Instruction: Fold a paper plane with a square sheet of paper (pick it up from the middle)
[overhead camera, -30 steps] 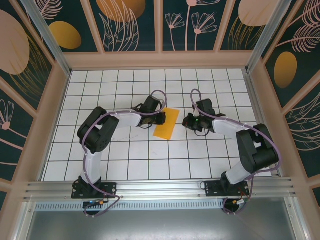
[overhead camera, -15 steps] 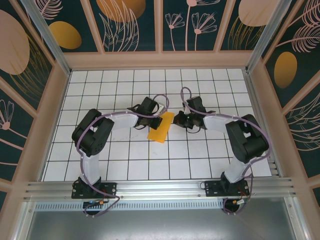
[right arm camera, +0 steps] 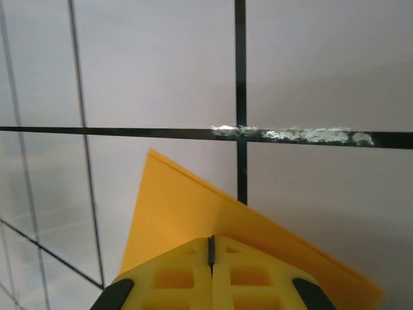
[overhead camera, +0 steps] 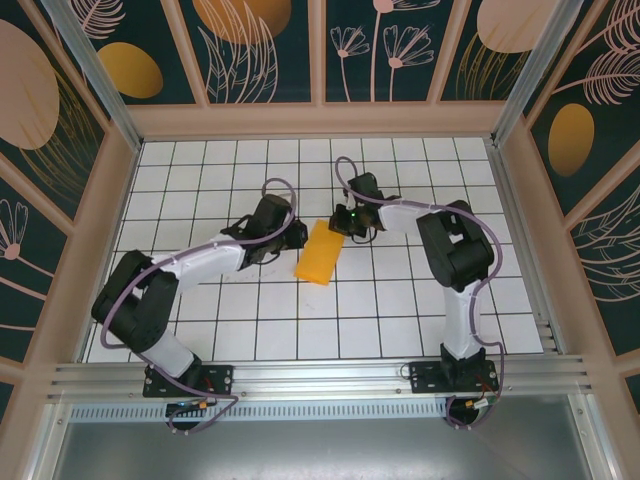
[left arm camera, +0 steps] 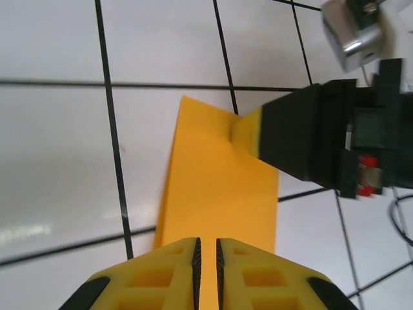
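The square sheet of paper (overhead camera: 320,253), already folded down to a narrow oblong, is seen tilted near the middle of the tiled bench (overhead camera: 420,300), between the two hands. Over the last second the right arm has been moved a little further in from close beside the sheet. The sheet's far corner is now pinched by the right hand (right arm camera: 211,239), whose fingers are pressed together on it. The left hand (left arm camera: 206,242), shut a moment ago at the sheet's near edge, has been eased apart to a thin slit; whether the paper is touched by it cannot be told. The sheet has meanwhile been shifted a little leftward. A handover of the grip is judged to be under way, so that the left hand may be freed for the next crease. No pointed plane shape has yet been formed.
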